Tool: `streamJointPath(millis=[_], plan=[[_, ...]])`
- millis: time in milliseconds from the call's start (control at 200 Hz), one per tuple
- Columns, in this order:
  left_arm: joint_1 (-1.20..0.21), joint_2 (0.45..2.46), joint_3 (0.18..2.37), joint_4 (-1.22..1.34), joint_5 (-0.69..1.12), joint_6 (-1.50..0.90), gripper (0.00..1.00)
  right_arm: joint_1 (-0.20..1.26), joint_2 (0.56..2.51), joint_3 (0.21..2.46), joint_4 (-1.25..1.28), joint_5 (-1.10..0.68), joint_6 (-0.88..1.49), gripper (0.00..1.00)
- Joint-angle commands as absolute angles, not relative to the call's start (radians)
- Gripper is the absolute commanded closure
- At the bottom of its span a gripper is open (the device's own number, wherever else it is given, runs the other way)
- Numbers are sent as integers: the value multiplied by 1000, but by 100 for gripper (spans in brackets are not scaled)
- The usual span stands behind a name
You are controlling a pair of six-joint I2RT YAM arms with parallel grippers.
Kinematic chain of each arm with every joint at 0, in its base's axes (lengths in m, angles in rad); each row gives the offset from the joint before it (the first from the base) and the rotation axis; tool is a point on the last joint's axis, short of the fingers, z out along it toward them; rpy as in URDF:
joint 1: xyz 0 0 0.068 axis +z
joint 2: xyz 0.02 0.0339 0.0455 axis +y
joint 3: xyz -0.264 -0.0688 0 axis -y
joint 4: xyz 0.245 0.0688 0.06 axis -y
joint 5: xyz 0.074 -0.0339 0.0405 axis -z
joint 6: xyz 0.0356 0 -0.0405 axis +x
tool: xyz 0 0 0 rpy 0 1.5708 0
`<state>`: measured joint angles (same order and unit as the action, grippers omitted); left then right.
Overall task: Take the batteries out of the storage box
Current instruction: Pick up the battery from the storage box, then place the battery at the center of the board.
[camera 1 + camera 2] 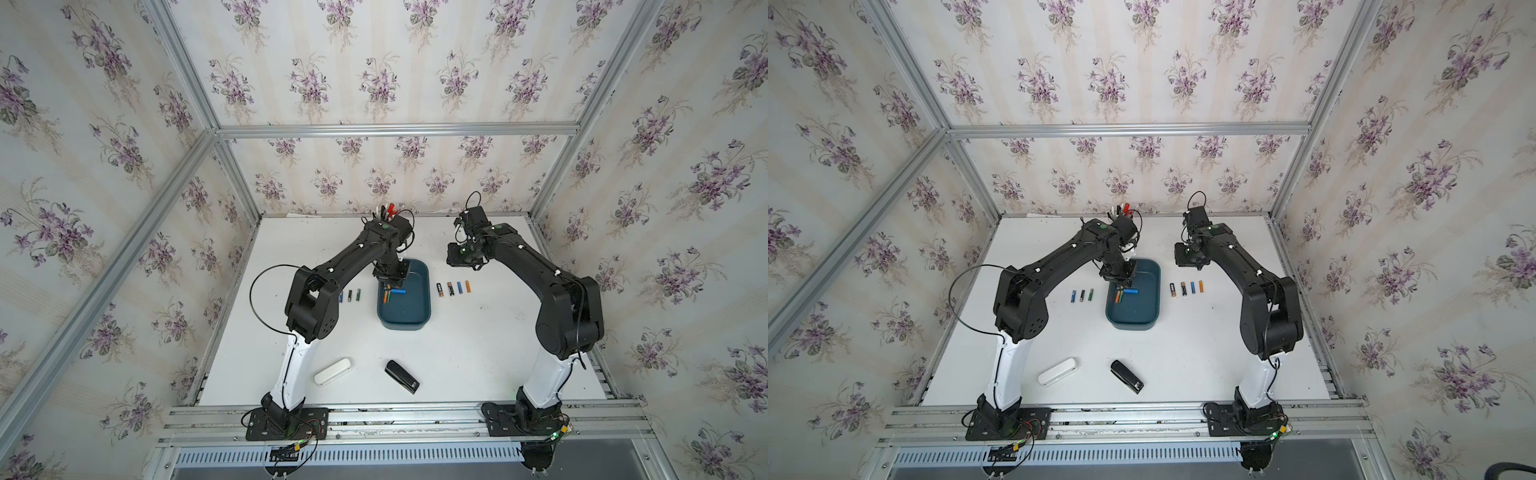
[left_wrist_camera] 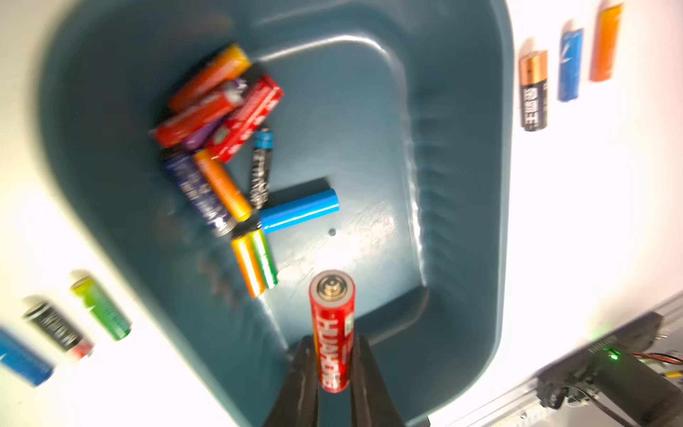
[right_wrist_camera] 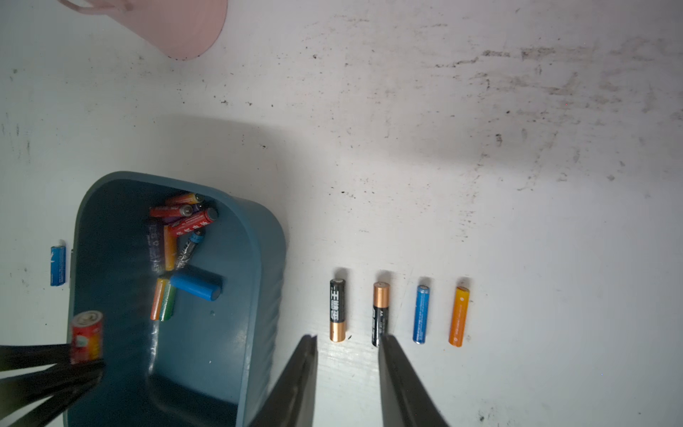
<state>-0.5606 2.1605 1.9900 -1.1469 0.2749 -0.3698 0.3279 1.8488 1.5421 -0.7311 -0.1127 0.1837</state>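
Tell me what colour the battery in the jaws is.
Red battery, white lettering; clearest in left wrist view.

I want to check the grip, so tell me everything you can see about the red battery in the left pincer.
The red battery is a slim cylinder in a glossy red wrap with white lettering and a small green patch, its silvery nubbed end cap facing the wrist camera. The left pincer clamps its other end between two black fingers, over the storage box, apart from the other batteries.
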Motion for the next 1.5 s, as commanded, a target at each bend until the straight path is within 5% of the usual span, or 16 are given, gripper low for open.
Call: streamJointPath(millis=[0, 250, 545, 1499], plan=[[-514, 2083, 1923, -1140, 262, -360, 85, 345, 1863, 1564, -746, -102, 191, 66], [-335, 1900, 1654, -1088, 191, -319, 85, 382, 1900, 1605, -756, -100, 198, 67], [-222, 1914, 1497, -1011, 169, -276, 85, 387, 1912, 1628, -782, -78, 193, 66], [-146, 2072, 1468, -936, 166, -219, 79, 403, 1950, 1666, -819, -44, 209, 66]])
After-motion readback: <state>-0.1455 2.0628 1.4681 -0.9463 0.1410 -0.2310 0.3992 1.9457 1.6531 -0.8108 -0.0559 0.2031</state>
